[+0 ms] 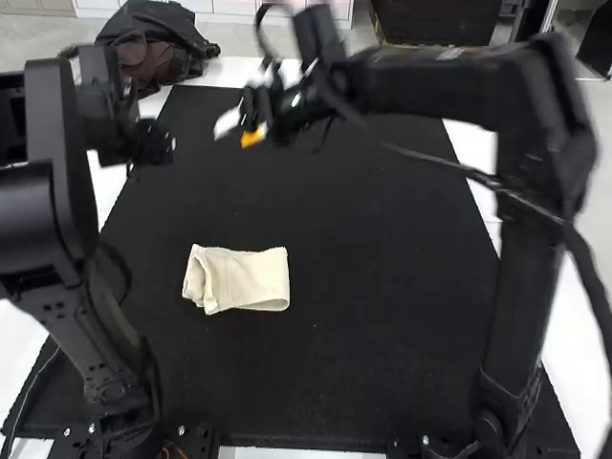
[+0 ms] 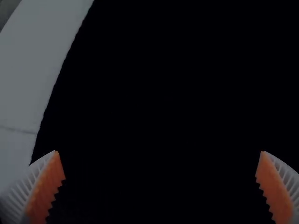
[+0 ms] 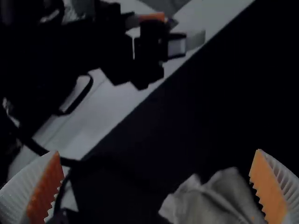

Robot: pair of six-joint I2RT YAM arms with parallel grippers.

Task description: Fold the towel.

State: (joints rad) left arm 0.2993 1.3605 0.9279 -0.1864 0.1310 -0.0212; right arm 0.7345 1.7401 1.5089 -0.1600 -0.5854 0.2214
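Towel (image 1: 251, 279) is lying folded, lower left in high view; work is looking nearly done, maybe straightening is lacking; left gripper (image 2: 160, 151), right gripper (image 3: 158, 151) are standing wide, empty.

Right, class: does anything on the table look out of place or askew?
The towel on the black mat: its end nearer the left arm looks rumpled, its layers not lining up, unlike a neat fold.

towel (image 1: 251, 279), nine o'clock of the mat's (image 1: 382, 335) centre: cream cloth, matt, napped. mat: black, matt, lightly textured. table (image 1: 225, 73), showing at twelve o'clock: white, smooth. fingers (image 2: 21, 192): white plastic, ribbed. pads (image 2: 46, 189): orange, toothed, perhaps rubber, light being dim.
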